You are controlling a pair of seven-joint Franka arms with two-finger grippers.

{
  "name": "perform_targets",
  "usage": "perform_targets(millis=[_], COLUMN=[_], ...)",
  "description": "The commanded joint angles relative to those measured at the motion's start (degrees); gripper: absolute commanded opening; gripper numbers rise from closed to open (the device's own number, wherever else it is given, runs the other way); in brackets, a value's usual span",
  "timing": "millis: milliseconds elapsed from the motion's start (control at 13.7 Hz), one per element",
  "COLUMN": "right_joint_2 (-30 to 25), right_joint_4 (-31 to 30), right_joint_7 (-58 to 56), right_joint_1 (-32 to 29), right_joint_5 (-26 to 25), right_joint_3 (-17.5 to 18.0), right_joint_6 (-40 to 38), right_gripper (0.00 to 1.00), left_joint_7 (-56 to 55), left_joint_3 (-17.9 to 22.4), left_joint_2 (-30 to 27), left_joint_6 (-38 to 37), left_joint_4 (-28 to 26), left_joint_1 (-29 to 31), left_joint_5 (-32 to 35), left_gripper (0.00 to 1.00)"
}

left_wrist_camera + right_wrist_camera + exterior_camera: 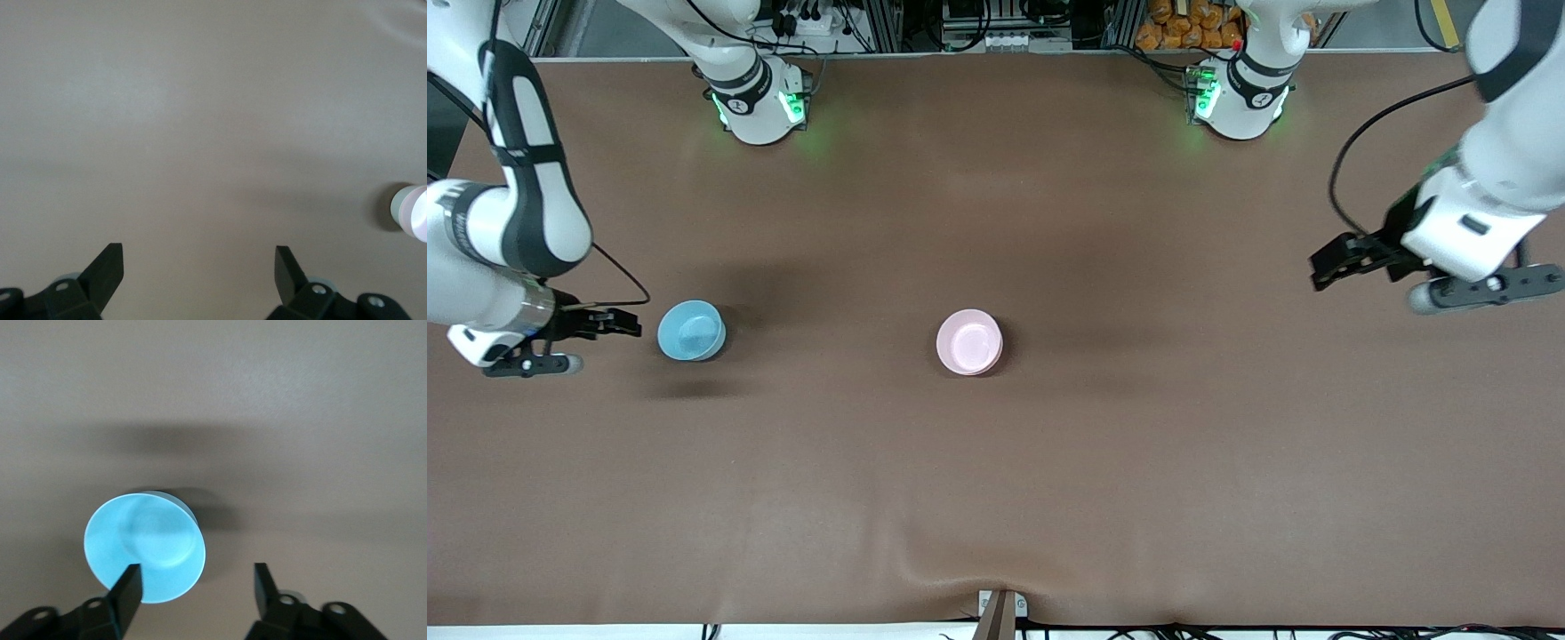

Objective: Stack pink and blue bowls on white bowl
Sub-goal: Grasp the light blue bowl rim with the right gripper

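The light blue bowl [691,330] stands upright on the brown table toward the right arm's end. It also shows in the right wrist view [145,547]. My right gripper [630,322] is open and empty just beside it, apart from it; in its own view [197,577] one finger lies across the bowl's rim. The pale pink bowl [969,342] stands mid-table. In the left wrist view [413,212] it shows a pale outer wall. No separate white bowl shows. My left gripper [1319,269] is open and empty over bare table toward the left arm's end, also in its own view [200,257].
The two arm bases [760,107] [1240,98] stand along the table's edge farthest from the front camera. A small metal clamp [1000,609] sits at the edge nearest the camera. The brown cloth [996,498] wrinkles slightly there.
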Motion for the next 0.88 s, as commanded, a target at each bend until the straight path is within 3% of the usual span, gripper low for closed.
perform_targets(millis=[0,146,366,659,805], right_joint_2=[1.13,2.88,4.73,5.44,5.53], right_joint_4=[-3.16,-3.79,-3.88,-3.96,-3.96], right_joint_7=[-1.93,-7.28,-8.0,-8.0,-8.0], right_joint_1=[-0.68,-1.9,-2.88,-2.79,-2.79], right_joint_5=[0.55,0.64,3.79,4.77,5.04], right_joint_3=[0.71,0.8,0.89,0.89,0.89], right_joint_6=[4.85,7.59,8.04,8.39,8.3], right_gripper=[0.54,0.54,0.53,0.38,0.36], left_joint_7=[4.7,6.03,6.21,6.65,6.74], left_joint_3=[4.79,6.73,6.56,6.56,6.56], left_joint_2=[-5.15,-5.95,-6.57,-6.3,-6.13], left_joint_6=[0.15,-0.55,-1.09,-1.09,-1.0], left_joint_4=[-5.45,-5.99,-5.9,-6.08,-5.99], left_joint_1=[-2.82,-3.69,-3.08,-3.08,-2.99], left_joint_5=[-1.39,-1.48,-1.48,-1.48,-1.48], left_gripper=[1.0,1.0,1.0,1.0,1.0])
